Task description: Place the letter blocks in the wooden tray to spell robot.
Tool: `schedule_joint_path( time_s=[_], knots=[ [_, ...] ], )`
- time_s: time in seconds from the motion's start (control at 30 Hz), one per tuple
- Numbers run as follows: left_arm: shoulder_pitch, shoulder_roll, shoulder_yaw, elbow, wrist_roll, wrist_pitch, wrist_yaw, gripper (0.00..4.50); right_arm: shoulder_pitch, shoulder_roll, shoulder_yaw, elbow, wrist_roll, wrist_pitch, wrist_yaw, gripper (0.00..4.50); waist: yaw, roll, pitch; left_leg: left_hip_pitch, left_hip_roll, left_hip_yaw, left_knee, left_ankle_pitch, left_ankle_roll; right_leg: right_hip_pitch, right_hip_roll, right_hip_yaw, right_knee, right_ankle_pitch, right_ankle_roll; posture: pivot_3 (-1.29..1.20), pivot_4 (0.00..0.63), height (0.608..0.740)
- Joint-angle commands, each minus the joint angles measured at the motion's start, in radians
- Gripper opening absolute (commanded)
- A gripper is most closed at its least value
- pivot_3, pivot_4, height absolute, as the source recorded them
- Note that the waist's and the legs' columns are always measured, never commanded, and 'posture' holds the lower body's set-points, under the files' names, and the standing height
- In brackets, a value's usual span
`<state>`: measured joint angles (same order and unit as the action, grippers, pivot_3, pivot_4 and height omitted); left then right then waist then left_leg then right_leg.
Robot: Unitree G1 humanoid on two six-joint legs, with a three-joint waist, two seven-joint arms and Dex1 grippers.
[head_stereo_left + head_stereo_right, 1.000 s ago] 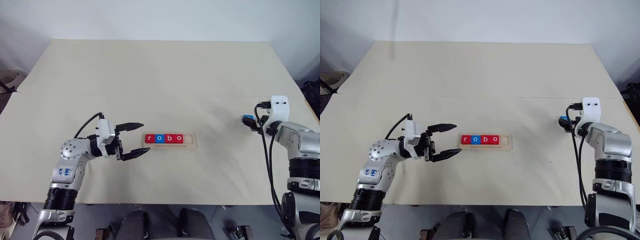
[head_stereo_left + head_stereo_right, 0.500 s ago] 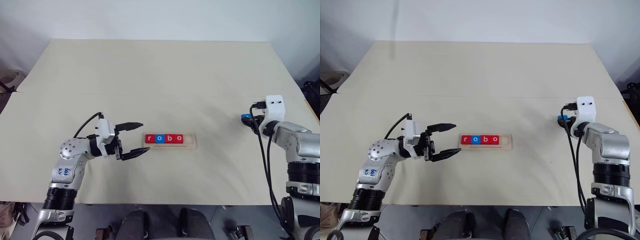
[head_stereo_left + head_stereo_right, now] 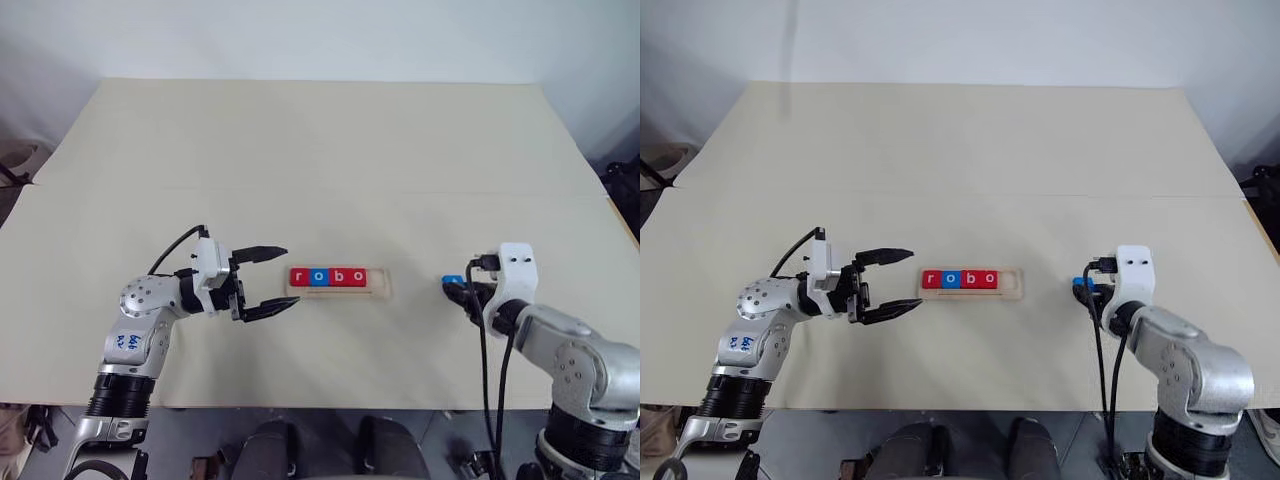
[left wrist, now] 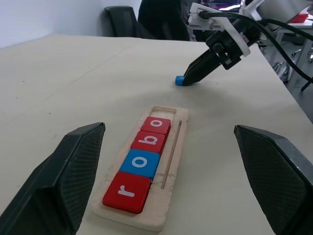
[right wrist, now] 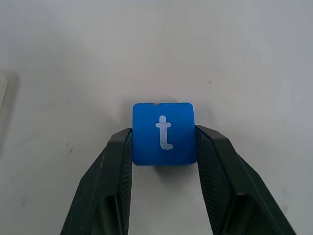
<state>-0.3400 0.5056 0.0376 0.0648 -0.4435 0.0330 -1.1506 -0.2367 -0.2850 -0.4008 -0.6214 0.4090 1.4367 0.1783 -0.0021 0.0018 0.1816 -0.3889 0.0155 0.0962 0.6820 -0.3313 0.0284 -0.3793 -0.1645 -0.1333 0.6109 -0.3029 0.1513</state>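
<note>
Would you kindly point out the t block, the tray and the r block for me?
t block [image 5: 164, 133]: right wrist view, centre of its blue face.
tray [image 4: 177, 147]: left wrist view, bare wood beside the groove.
r block [image 4: 127, 192]: left wrist view, middle of its red face.

The wooden tray [image 3: 341, 281] lies on the table [image 3: 320, 150], near its front edge and about midway across, its length running left to right. Four letter blocks [image 3: 328, 277] sit in it side by side, touching, reading r, o, b, o from the left, with the slot at the tray's right end unfilled. The left gripper [image 3: 278, 280] is just left of the tray, pointing toward it, and the t block [image 3: 453, 283] is to the tray's right, apart from it, between the fingers of the right gripper [image 5: 164, 147].
</note>
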Motion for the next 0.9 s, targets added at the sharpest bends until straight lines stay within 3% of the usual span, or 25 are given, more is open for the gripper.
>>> schedule_joint_path(
  time_s=[0.03, 0.13, 0.23, 0.37, 0.5, 0.67, 0.87, 0.9],
  knots=[
    [-0.023, 0.001, 0.004, 0.008, -0.005, -0.006, -0.004, 4.50, -0.018, -0.005, -0.013, -0.040, 0.021, 0.014, 0.011, 2.44, -0.001, 0.000, 0.000, 0.000, 0.000, 0.000, 0.000, 0.000, 0.000, 0.000, 0.000, 0.000, 0.000, 0.000, 0.000, 0.00, 0.150, 0.740],
    [-0.025, 0.001, 0.004, 0.010, -0.004, -0.010, -0.003, 4.50, -0.034, -0.092, -0.019, 0.006, 0.042, -0.012, 0.081, 3.45, 0.000, 0.000, 0.000, 0.000, -0.001, 0.000, 0.000, 0.000, 0.000, -0.001, 0.000, 0.001, 0.000, 0.000, 0.000, 0.00, 0.150, 0.740],
    [-0.019, 0.004, 0.008, 0.007, -0.002, -0.014, 0.002, 4.50, -0.018, -0.270, 0.020, 0.064, 0.082, -0.140, 0.269, 4.49, 0.001, 0.000, 0.000, -0.001, -0.001, 0.000, 0.000, 0.000, 0.001, -0.001, 0.000, 0.000, -0.001, 0.000, 0.000, 0.00, 0.150, 0.740],
    [-0.012, 0.008, 0.014, 0.003, -0.003, -0.019, 0.005, 4.50, 0.060, -0.528, 0.126, 0.175, 0.067, -0.505, 0.654, 4.49, 0.000, -0.001, 0.000, 0.000, -0.001, 0.001, -0.001, -0.001, 0.002, 0.000, 0.000, 0.000, -0.003, 0.000, 0.000, 0.00, 0.150, 0.740],
    [-0.010, 0.008, 0.018, -0.010, -0.012, -0.022, 0.001, 4.50, 0.043, -0.650, 0.237, 0.423, -0.036, -0.895, 0.911, 4.49, -0.001, -0.002, 0.001, 0.001, -0.001, 0.001, -0.001, -0.001, 0.002, 0.002, 0.000, 0.000, -0.004, 0.000, 0.001, 0.00, 0.150, 0.740],
    [-0.008, 0.011, 0.008, -0.034, -0.013, -0.014, -0.003, 4.50, -0.163, -0.644, 0.408, 0.805, -0.189, -1.243, 1.058, 4.49, -0.005, -0.002, 0.001, 0.002, 0.000, 0.002, 0.001, -0.001, 0.001, 0.002, 0.000, 0.001, -0.003, 0.001, 0.001, 0.00, 0.150, 0.740],
    [0.004, 0.014, 0.010, -0.071, -0.015, -0.001, 0.011, 4.50, -0.323, -0.613, 0.523, 1.073, -0.278, -1.421, 1.181, 4.49, 0.002, -0.002, 0.001, 0.001, 0.000, 0.000, 0.001, 0.000, 0.001, 0.003, 0.000, -0.002, -0.004, 0.001, 0.001, 0.00, 0.150, 0.740],
    [0.009, 0.016, 0.012, -0.078, -0.015, 0.001, 0.015, 4.50, -0.338, -0.609, 0.534, 1.099, -0.284, -1.429, 1.200, 4.31, 0.003, -0.002, 0.001, 0.000, 0.000, 0.000, 0.001, 0.000, 0.001, 0.003, 0.000, -0.002, -0.004, 0.001, 0.001, 0.00, 0.150, 0.740]
  ],
)
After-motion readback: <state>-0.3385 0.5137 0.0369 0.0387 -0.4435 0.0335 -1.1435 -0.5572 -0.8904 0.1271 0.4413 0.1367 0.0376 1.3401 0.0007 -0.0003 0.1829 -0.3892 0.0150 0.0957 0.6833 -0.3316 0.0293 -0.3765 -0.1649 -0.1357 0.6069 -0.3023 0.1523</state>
